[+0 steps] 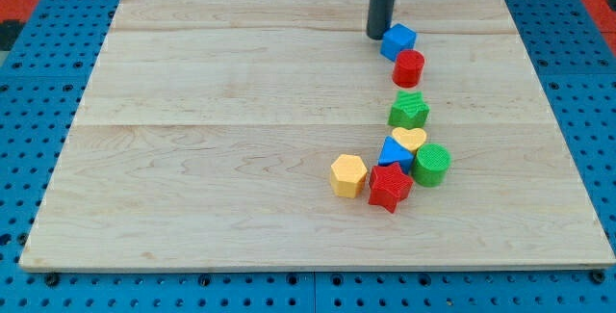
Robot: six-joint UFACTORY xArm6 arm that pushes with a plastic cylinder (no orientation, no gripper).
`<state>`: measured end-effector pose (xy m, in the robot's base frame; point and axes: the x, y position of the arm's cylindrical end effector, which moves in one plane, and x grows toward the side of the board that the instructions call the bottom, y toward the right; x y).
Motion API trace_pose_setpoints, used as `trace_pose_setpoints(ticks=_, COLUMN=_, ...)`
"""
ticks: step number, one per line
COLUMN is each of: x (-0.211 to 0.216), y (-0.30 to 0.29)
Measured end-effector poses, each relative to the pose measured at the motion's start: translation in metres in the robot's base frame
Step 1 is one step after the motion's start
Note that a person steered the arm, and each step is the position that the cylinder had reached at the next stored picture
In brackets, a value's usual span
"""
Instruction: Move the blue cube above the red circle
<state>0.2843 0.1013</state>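
The blue cube (397, 39) lies near the view's top, right of centre, on the wooden board (212, 140). The red circle (408, 67), a short red cylinder, sits just below and slightly right of it, touching or nearly touching. My tip (378, 34) stands at the blue cube's left edge, touching it or very close.
Below the red circle lies a green star-like block (409, 110). Further down is a cluster: a yellow heart (409, 139), a blue triangle (393, 152), a green cylinder (431, 165), a red star (389, 187) and a yellow hexagon (347, 175). Blue pegboard surrounds the board.
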Motion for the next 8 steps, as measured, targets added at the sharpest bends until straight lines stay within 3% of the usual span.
trace_pose_setpoints(ticks=1, x=-0.010, y=-0.066)
trace_pose_setpoints(ticks=2, x=0.049, y=-0.084)
trace_pose_setpoints(ticks=3, x=0.049, y=-0.018)
trace_pose_setpoints(ticks=4, x=0.027, y=0.010)
trace_pose_setpoints(ticks=6, x=-0.036, y=-0.003)
trace_pose_setpoints(ticks=7, x=-0.046, y=0.086)
trace_pose_setpoints(ticks=8, x=-0.003, y=0.170)
